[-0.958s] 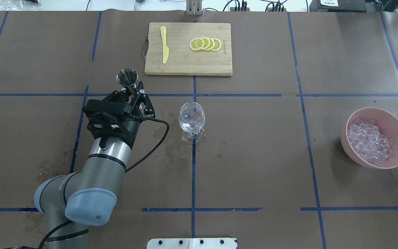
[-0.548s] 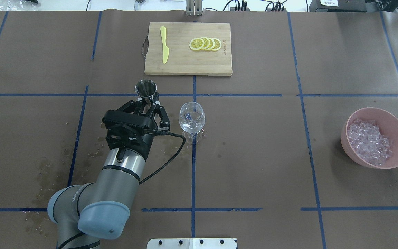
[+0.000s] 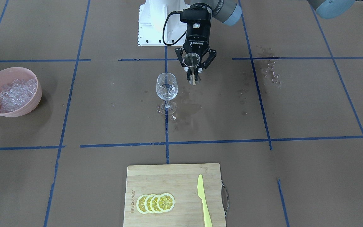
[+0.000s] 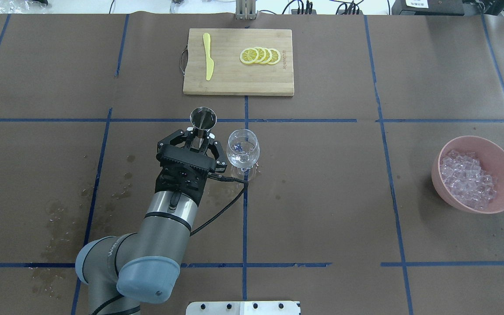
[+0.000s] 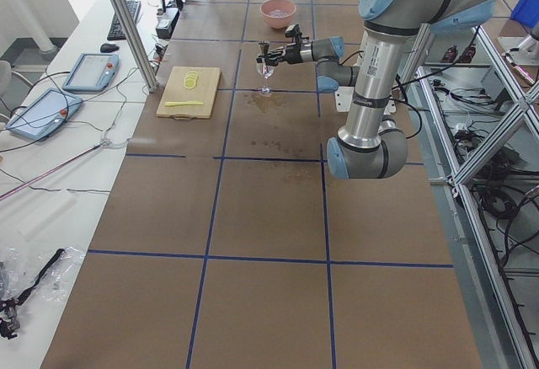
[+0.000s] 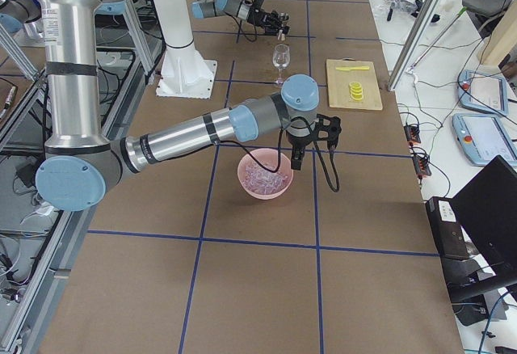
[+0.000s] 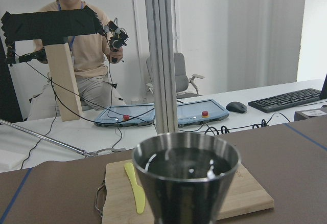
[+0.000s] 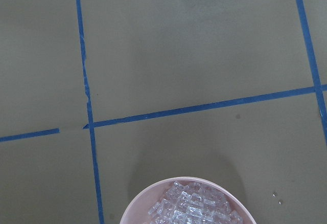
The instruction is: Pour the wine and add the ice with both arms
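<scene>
My left gripper (image 4: 198,139) is shut on the waist of a steel jigger (image 4: 203,117), held upright just left of the wine glass (image 4: 243,151). In the front-facing view the jigger (image 3: 191,60) is beside and slightly above the glass rim (image 3: 166,77). Clear liquid, the wine (image 7: 185,165), glints inside the jigger in the left wrist view. The ice (image 4: 467,179) fills a pink bowl (image 4: 502,152) at the right. My right gripper (image 6: 297,156) hangs above that bowl; it is open. The right wrist view shows ice (image 8: 189,209) below, no fingers.
A wooden cutting board (image 4: 234,81) at the back carries lemon slices (image 4: 260,55) and a yellow knife (image 4: 208,57). Wet spots (image 4: 116,190) mark the brown paper left of the glass and around its foot. The white base block (image 3: 156,22) stands at the near edge.
My left arm has carried the jigger to the right and a little nearer, from well left of the glass to right beside it. Glass, bowl and board have not moved.
</scene>
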You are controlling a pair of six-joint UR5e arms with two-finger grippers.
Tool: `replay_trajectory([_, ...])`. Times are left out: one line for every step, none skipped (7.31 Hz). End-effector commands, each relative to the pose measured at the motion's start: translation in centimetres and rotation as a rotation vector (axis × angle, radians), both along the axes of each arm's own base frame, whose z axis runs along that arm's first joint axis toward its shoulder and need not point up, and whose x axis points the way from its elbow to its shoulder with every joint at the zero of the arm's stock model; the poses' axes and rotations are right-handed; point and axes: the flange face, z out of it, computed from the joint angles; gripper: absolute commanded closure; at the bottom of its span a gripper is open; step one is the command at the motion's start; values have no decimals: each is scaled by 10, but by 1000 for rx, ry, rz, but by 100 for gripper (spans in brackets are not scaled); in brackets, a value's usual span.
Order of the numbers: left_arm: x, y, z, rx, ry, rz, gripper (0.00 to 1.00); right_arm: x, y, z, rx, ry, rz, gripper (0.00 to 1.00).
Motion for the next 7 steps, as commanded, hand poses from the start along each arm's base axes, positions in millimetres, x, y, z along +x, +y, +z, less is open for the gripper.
replay_trajectory([-1, -1, -1, 60, -174, -13, 100, -2, 0, 1, -4, 0, -4, 0])
replay_trajectory([-3, -3, -2, 94, -276, -44, 100, -3, -1, 3, -6, 1, -7, 0])
replay_trajectory([-3, -3, -2, 119, -362, -38, 100, -3, -1, 4, -6, 1, -7, 0])
replay_trajectory([-4, -3, -5, 135, -408, -38, 100, -5, -1, 3, -7, -1, -9, 0])
replay_trajectory([-4, -3, -5, 152, -473, -48, 100, -6, -1, 3, -7, -1, -12, 0])
replay_trajectory([-2, -4, -4, 164, -541, -42, 100, -7, -1, 3, -7, -1, -14, 0])
replay_trajectory([1, -4, -4, 164, -582, -37, 100, -8, -1, 4, -9, 0, -16, 0])
